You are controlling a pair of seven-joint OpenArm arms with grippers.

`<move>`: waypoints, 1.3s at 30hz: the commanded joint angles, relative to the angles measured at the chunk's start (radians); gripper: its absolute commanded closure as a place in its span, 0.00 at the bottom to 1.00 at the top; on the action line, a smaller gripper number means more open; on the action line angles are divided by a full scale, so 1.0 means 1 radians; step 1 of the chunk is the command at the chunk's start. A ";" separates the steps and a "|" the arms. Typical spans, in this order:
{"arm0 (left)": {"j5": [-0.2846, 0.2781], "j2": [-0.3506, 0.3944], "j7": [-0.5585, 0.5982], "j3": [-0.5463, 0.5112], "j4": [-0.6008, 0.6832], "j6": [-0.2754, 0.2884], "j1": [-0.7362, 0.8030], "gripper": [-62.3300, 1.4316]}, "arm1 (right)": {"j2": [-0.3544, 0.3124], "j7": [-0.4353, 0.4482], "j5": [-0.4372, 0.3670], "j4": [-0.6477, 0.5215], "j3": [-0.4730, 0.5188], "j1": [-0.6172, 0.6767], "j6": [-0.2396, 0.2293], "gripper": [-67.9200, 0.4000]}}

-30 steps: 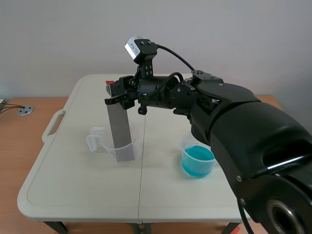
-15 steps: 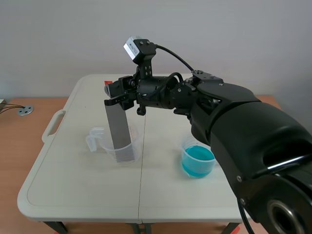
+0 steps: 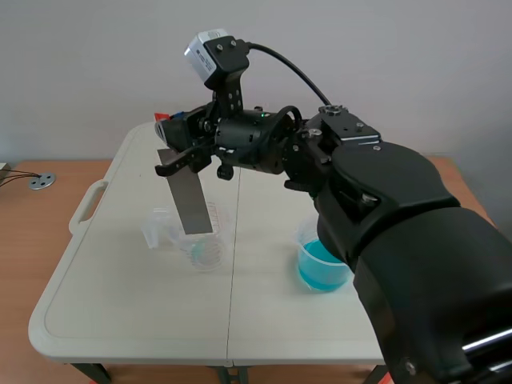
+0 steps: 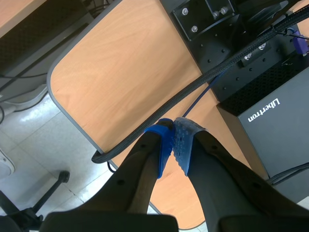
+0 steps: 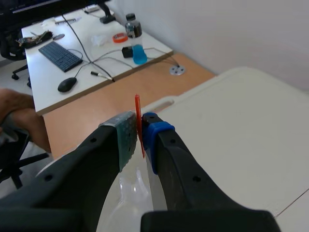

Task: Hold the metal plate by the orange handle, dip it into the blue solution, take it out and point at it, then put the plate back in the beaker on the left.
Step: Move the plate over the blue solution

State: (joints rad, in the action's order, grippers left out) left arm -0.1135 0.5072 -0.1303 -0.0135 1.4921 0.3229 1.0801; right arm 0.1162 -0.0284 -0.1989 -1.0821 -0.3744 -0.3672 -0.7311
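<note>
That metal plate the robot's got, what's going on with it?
The right gripper holds the metal plate by its orange handle, tilted, with the lower end about at the mouth of the clear beaker. The beaker of blue solution stands apart. The left gripper is shut on nothing.

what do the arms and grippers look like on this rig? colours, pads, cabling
Right arm: bulky glossy black shell, silver-grey camera at the wrist with a black cable. Right gripper: thick black fingers, one grey-green dotted pad, one blue. Left gripper: black fingers, blue pads, dots showing on one.
</note>
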 commanded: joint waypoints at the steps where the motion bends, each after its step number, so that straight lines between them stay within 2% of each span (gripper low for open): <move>1: -0.005 0.006 0.006 0.002 0.018 0.005 0.003 0.95 | -0.005 0.008 -0.010 -0.042 0.005 -0.008 -0.015 0.92; 20: -0.005 0.006 0.006 0.002 0.018 0.005 0.003 0.95 | -0.072 -0.143 -0.021 -0.558 0.009 0.182 -0.015 0.92; 30: -0.005 0.006 0.005 0.002 0.018 0.005 0.003 0.95 | -0.151 -0.213 -0.134 -0.824 0.077 0.274 -0.015 0.92; 39: -0.005 0.006 0.006 0.002 0.018 0.005 0.003 0.95 | -0.291 -0.243 -0.277 -0.993 0.179 0.353 -0.015 0.92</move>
State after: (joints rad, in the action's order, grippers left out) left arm -0.1135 0.5072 -0.1303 -0.0135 1.4921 0.3229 1.0801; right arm -0.1570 -0.2901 -0.4557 -2.0674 -0.2039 -0.0093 -0.7387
